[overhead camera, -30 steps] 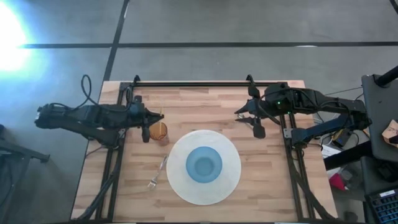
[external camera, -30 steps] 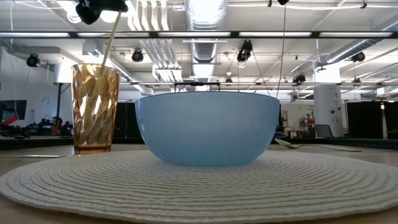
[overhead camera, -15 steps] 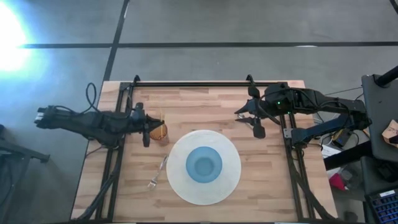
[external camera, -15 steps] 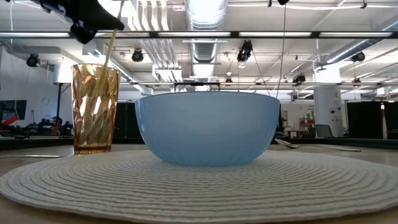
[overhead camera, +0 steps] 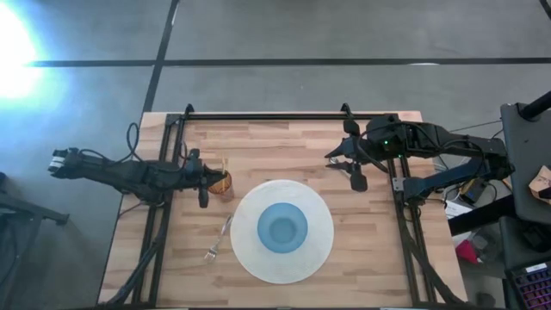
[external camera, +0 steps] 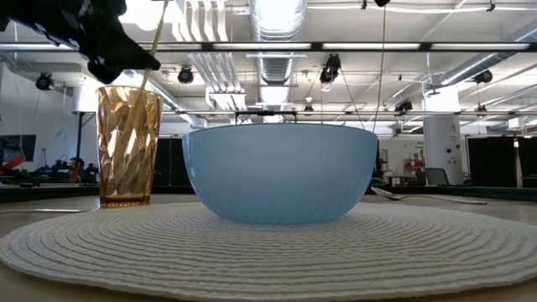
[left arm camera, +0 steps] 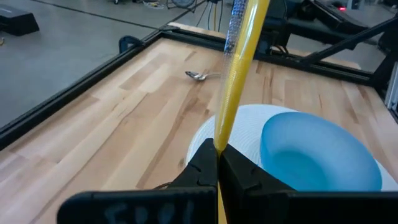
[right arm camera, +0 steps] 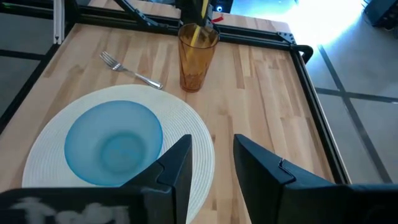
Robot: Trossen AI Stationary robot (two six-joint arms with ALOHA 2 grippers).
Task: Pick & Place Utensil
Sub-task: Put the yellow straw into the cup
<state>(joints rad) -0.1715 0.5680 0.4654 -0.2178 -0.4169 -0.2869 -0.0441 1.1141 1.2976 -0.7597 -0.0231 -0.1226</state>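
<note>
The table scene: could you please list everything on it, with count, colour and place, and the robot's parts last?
Table: one, light wood, under everything.
Placemat: one, white, round, at the table's middle.
Bowl: one, light blue, centred on the placemat.
Cup: one, amber, beside the placemat on the left arm's side.
Straw: one, yellow, lower end in the cup.
Fork: one, silver, on the wood beside the placemat, nearer the front edge than the cup.
Spoon: one, silver, on the wood across the table.
Left gripper: one, dark, shut on the straw by the cup.
Right gripper: one, dark, open, waiting over the right side.
</note>
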